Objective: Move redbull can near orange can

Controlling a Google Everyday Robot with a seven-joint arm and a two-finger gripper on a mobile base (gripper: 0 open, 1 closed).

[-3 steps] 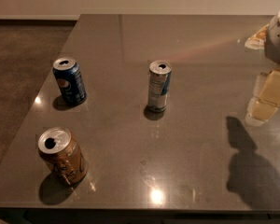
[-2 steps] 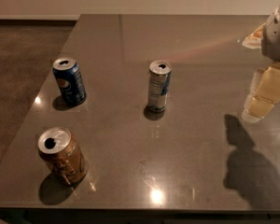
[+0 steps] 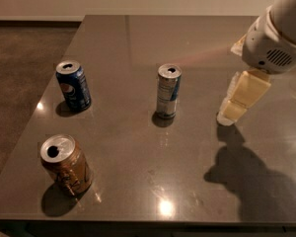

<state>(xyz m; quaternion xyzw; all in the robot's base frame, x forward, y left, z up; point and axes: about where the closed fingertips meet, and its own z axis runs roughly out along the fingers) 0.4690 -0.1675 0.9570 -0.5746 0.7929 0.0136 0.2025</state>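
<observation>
The redbull can [image 3: 168, 91], slim, silver and blue, stands upright near the middle of the grey table [image 3: 197, 38]. The orange can [image 3: 66, 164], wider and coppery with dark markings, stands upright at the front left. My gripper [image 3: 233, 111] hangs at the right, its cream fingers pointing down-left, about a can's height to the right of the redbull can and apart from it. It holds nothing.
A dark blue can [image 3: 73, 85] with a round logo stands upright at the left, behind the orange can. The table's left edge runs close to both left cans, with brown floor [image 3: 19, 73] beyond. The front edge lies just below the orange can.
My gripper and arm have moved left and a little down, toward the redbull can. The three cans have not moved.
</observation>
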